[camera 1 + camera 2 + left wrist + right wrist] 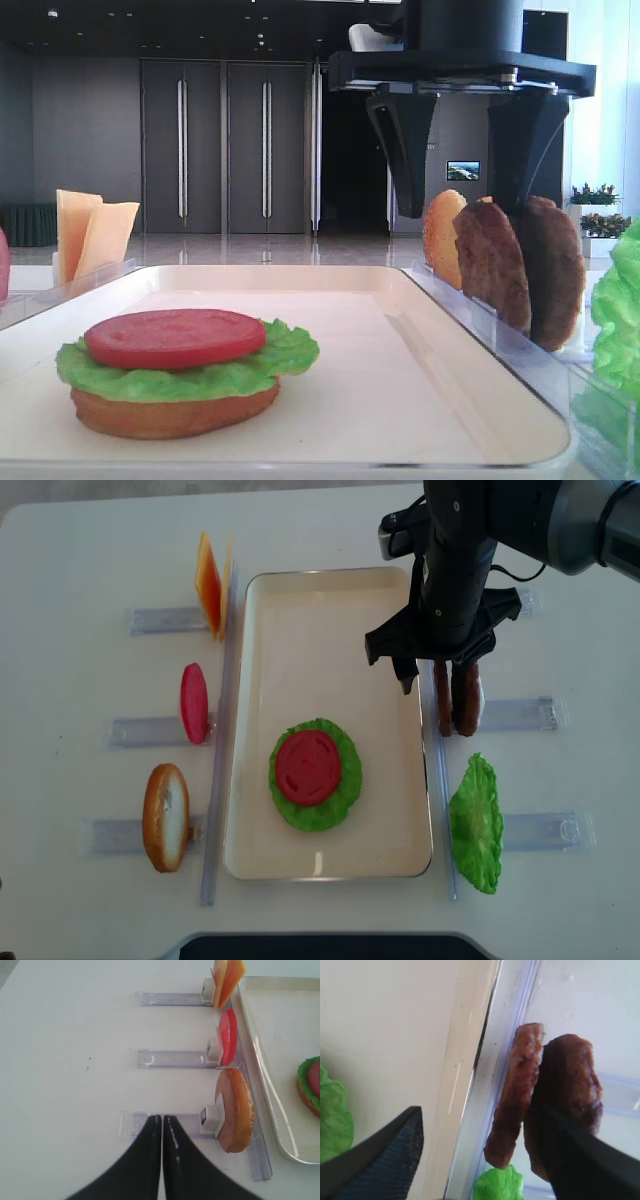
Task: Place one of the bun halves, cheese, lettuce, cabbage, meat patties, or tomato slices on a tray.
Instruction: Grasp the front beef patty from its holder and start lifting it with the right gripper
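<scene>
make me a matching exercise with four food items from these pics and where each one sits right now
Items:
1. tomato slice
2. cheese
3. meat patties
4. loose lettuce leaf

Places:
A. standing in a clear holder right of the tray, under the right gripper
B. standing in the far holder left of the tray
C. lying on top of the stack inside the tray
D. in the near holder right of the tray

Pairs: 1-C, 2-B, 3-A, 4-D

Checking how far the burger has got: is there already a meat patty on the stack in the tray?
No, the stack in the tray is only a bun, lettuce and a tomato slice; both patties stand in their holder.
</scene>
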Motion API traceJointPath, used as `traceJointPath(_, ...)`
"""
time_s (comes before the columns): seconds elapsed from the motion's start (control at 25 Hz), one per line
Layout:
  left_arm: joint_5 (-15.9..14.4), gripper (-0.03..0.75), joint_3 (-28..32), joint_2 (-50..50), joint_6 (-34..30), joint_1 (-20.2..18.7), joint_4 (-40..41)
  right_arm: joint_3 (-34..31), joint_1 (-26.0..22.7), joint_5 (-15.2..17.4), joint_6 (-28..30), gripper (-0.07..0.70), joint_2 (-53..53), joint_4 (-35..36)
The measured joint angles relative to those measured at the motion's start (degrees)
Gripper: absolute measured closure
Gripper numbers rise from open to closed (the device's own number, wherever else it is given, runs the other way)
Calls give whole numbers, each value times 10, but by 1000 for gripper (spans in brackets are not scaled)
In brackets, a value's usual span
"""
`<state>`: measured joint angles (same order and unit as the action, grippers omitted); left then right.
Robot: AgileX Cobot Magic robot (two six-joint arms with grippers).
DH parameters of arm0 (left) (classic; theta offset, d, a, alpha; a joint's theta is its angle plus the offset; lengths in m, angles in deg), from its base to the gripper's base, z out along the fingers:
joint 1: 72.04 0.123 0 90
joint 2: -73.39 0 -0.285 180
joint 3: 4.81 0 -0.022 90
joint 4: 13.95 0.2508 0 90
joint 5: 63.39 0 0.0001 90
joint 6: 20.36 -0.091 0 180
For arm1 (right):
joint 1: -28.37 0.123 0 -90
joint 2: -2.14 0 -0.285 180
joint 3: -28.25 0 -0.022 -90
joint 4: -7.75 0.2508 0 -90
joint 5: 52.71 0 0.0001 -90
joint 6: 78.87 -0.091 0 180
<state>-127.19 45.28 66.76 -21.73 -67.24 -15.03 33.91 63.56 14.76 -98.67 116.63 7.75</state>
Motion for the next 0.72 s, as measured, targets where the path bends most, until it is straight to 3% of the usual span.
traceJointPath(0.44, 0, 716, 0, 0, 0, 0, 0, 0, 0, 10, -1, 151, 16, 0)
traceJointPath(0.72, 0, 716, 0, 0, 0, 0, 0, 0, 0, -1, -1, 229, 16, 0)
